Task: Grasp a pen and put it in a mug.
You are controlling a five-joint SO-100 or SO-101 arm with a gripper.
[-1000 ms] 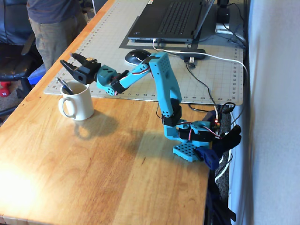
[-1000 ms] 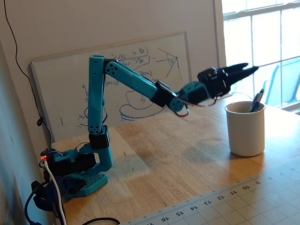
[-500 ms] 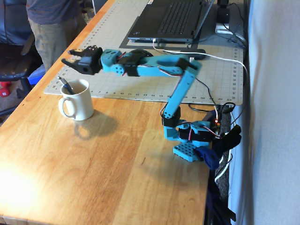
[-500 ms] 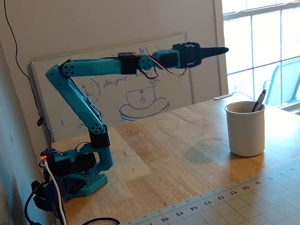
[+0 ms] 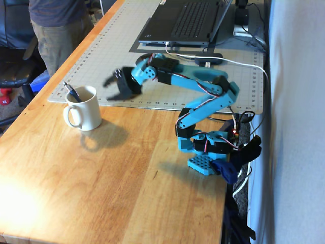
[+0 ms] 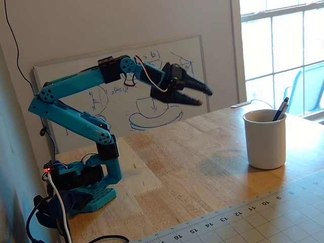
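Task apparently complete: the pen (image 5: 72, 92) stands tilted inside the mug (image 5: 85, 113) on the wooden table (image 5: 127, 178), top end above the rim, while the gripper (image 6: 198, 96), jaws parted and empty, hangs in the air beside the mug.

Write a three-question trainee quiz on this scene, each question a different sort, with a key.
1. True or false: the pen lies flat on the table.
2. The gripper is: A) shut on the pen, B) open and empty, C) inside the mug.
3. Fill in: in both fixed views the pen's top end sticks out above the mug's ____.

Key: 1 false, it stands in the mug. 2 B. 3 rim.
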